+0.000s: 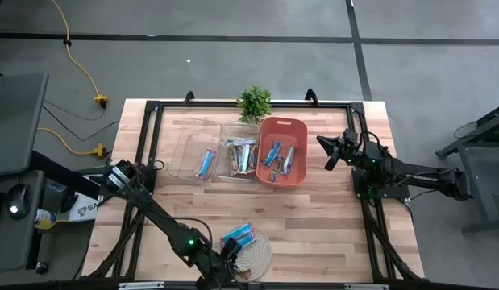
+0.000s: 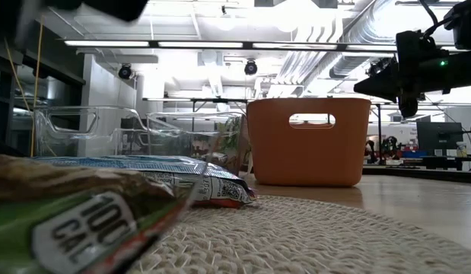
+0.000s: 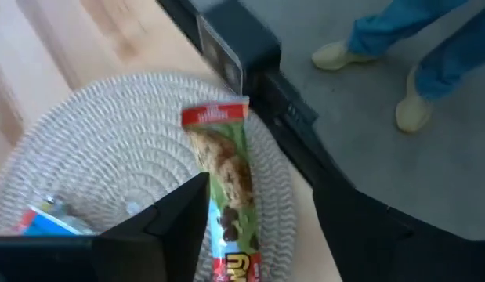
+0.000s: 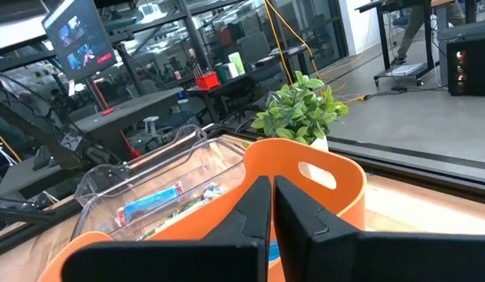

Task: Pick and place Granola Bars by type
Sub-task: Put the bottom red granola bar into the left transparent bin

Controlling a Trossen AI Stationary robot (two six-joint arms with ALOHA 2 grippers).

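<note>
A round woven mat (image 1: 255, 251) lies at the table's near edge. Blue bars (image 1: 239, 237) rest on it, and so does a green-brown bar with a red end (image 3: 226, 176). My left gripper (image 3: 266, 188) hovers open over the mat, its fingers on either side of the green-brown bar. The low view shows that bar (image 2: 83, 221) and a blue bar (image 2: 167, 175) up close. More bars lie in two clear bins (image 1: 197, 149) (image 1: 239, 153) and in an orange basket (image 1: 281, 153). My right gripper (image 1: 330, 151) is shut, holds nothing, and floats just right of the basket.
A small potted plant (image 1: 254, 103) stands behind the bins at the far edge. Bare wood lies between the bins and the mat. A black frame rail (image 3: 305, 117) runs along the near edge beside the mat. A person's legs (image 3: 414, 47) show on the floor beyond it.
</note>
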